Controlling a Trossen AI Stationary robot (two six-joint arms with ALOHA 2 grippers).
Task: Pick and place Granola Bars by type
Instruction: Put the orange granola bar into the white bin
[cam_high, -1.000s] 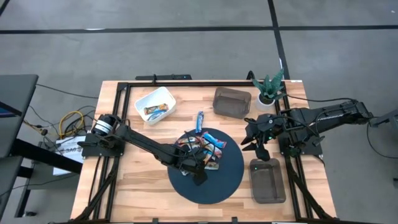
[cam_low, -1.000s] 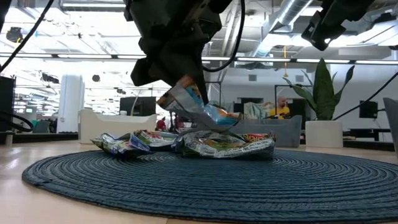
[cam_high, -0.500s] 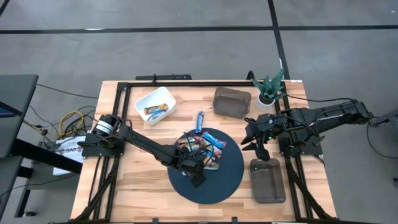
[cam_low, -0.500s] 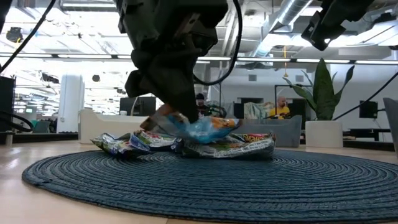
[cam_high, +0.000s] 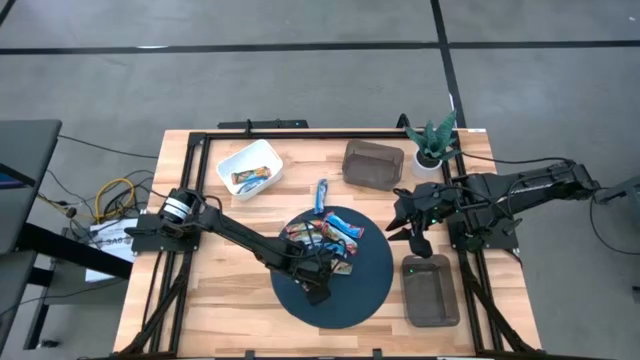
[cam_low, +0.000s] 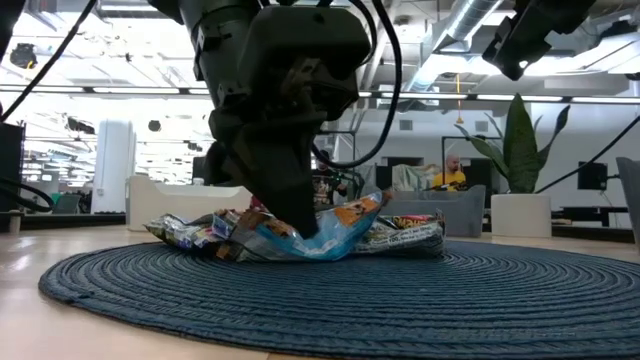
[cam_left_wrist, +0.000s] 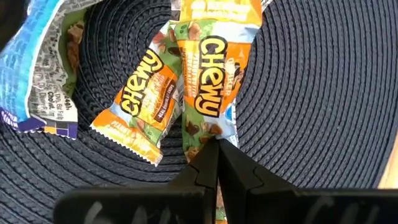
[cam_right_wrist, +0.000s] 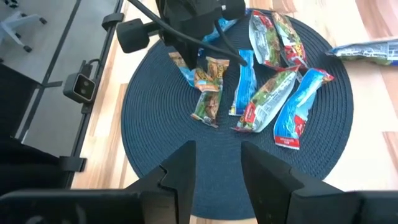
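Several Granola Bars (cam_right_wrist: 267, 93) crowd left claw (cam_left_wrist: 214, 149).

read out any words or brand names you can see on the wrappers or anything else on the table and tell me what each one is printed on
"CHEWY" on the orange bar pinched by the shut left gripper.
"CHEWY" on the second orange bar lying beside it on the dark mat.
Small print on the back of the blue-edged wrapper: too small to read.
Printing on the other bars on the mat: too small to read.
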